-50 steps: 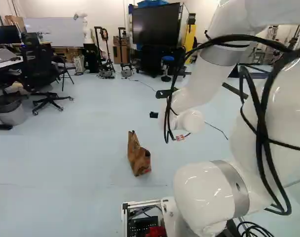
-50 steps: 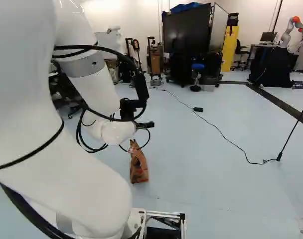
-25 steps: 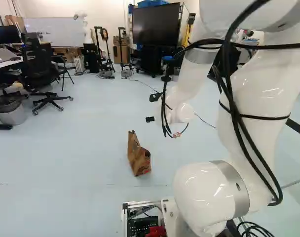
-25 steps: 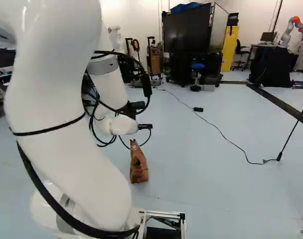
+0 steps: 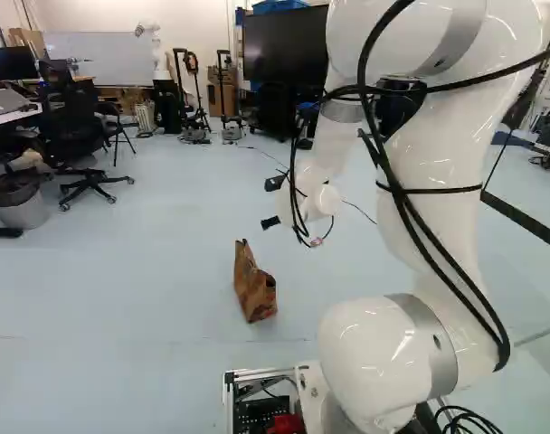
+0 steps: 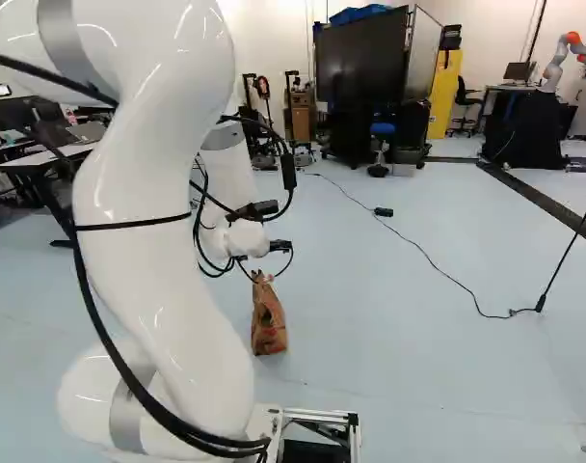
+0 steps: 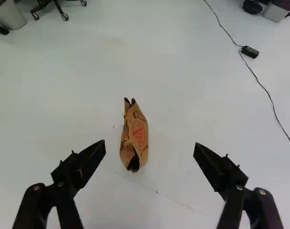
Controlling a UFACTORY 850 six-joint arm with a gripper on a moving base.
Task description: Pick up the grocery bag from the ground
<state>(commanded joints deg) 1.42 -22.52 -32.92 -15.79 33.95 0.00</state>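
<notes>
- Since the earlier frames, the glossy white jointed arm [image 5: 442, 203] has swung, its outer end going towards 9 o'clock in the left base view and towards 1 o'clock in the right; the base has not moved, nor has the crumpled brown paper grocery bag [image 7: 138, 133] on the pale blue floor [image 5: 121, 289]
- With 12 o'clock straight ahead of the black two-fingered tool [image 7: 150, 142], the bag shows between and partly beyond the fingertips, towards 11 o'clock; fingers wide apart, nothing gripped
- Coming down off-centre, the 9 o'clock finger could land on the bag and knock it over or push it away
- Closing too high might catch only the thin pointed tips, so the paper slips or tears; going too low could scrape fingertips on the floor
- Soft paper may also crumple under a hard squeeze
- In the wrist view the bag's long axis runs nearly 12 to 6 o'clock, tips towards 12, dark gap towards 6; closing across 9 to 3 should meet its narrow width
</notes>
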